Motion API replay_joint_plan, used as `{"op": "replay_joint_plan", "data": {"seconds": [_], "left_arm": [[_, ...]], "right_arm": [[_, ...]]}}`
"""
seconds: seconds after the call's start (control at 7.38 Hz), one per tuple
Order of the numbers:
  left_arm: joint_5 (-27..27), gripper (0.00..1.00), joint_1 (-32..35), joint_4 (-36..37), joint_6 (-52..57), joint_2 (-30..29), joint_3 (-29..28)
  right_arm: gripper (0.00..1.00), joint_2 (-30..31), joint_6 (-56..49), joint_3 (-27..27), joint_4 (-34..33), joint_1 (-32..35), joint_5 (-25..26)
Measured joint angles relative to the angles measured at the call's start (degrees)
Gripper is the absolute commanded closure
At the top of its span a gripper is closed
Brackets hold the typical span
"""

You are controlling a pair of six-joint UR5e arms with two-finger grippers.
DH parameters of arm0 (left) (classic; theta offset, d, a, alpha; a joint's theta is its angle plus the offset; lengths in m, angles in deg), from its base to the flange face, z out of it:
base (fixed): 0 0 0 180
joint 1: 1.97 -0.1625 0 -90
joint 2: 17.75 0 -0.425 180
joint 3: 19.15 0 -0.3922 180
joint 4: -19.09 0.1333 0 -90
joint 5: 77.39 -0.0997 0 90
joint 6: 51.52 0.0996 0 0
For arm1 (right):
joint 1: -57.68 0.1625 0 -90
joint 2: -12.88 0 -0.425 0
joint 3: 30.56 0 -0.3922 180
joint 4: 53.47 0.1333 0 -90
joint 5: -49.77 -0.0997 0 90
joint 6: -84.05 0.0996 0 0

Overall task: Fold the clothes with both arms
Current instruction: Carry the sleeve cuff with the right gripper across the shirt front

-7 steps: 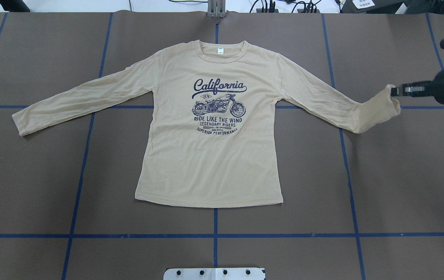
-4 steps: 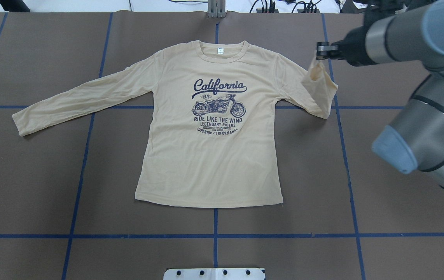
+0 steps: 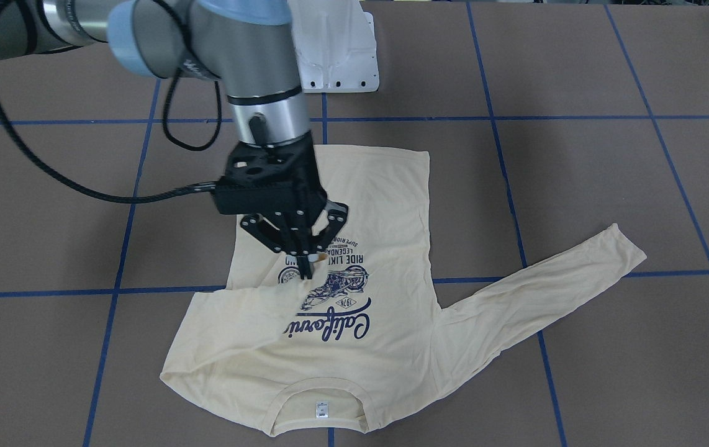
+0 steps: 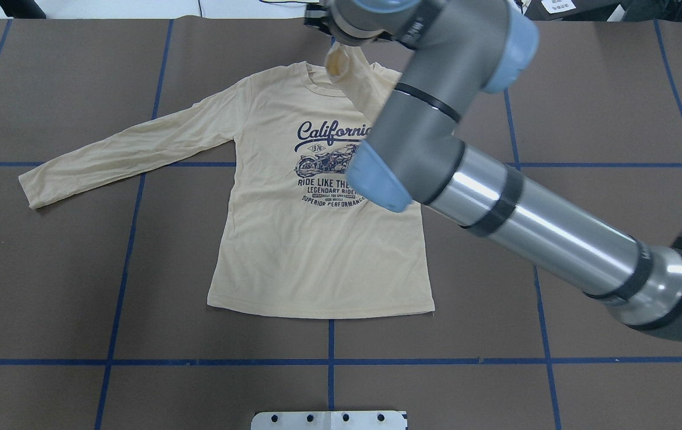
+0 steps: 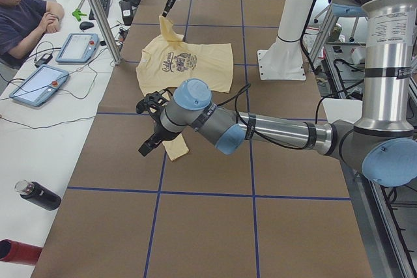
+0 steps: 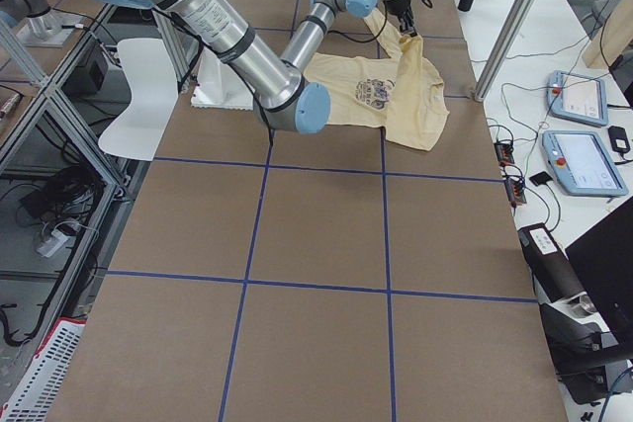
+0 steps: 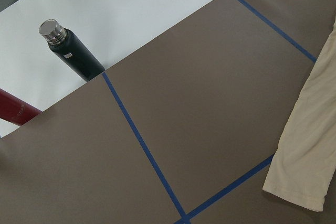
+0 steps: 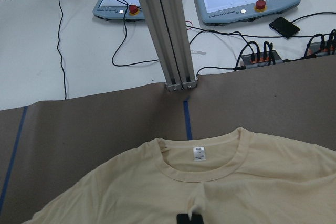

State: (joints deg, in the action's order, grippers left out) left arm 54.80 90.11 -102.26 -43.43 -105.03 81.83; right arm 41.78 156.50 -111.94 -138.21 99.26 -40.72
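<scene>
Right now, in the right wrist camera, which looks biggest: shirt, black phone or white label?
Largest: shirt.
Then: black phone.
Smallest: white label.
The phone lies farther from the camera, so real sizes may differ.

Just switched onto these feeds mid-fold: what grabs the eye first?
The big right arm reaches in over the middle, the right pincer shut on the lifted sleeve, holding it above the cream T-shirt and its navy California print. The other sleeve lies flat toward the robot's left, where the left pincer hovers near its cuff.
</scene>
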Motion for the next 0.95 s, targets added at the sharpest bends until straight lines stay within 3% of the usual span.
{"op": "replay_joint_plan", "data": {"seconds": [0.14, 0.41, 0.68, 0.81, 0.95], "left_arm": [[0.0, 0.0, 0.02, -0.02, -0.02, 0.0, -0.02], [0.0, 0.0, 0.03, -0.01, -0.08, 0.0, 0.06], [0.0, 0.0, -0.02, 0.01, -0.13, 0.0, 0.09], [0.0, 0.0, -0.04, 0.03, -0.11, 0.01, 0.1], [0.0, 0.0, -0.04, 0.05, -0.06, 0.05, 0.1]], "right_arm": [[1.0, -8.14, 3.72, 9.86, -0.05, -1.7, 2.46], [1.0, -18.47, 10.04, 23.82, -0.11, -4.68, 6.37], [0.63, -24.24, 15.89, 31.76, -0.08, -6.68, 8.56], [0.02, -27.03, 18.79, 34.26, -0.05, -7.0, 8.59], [0.01, -29.71, 20.41, 36.33, -0.03, -7.08, 8.16]]}}
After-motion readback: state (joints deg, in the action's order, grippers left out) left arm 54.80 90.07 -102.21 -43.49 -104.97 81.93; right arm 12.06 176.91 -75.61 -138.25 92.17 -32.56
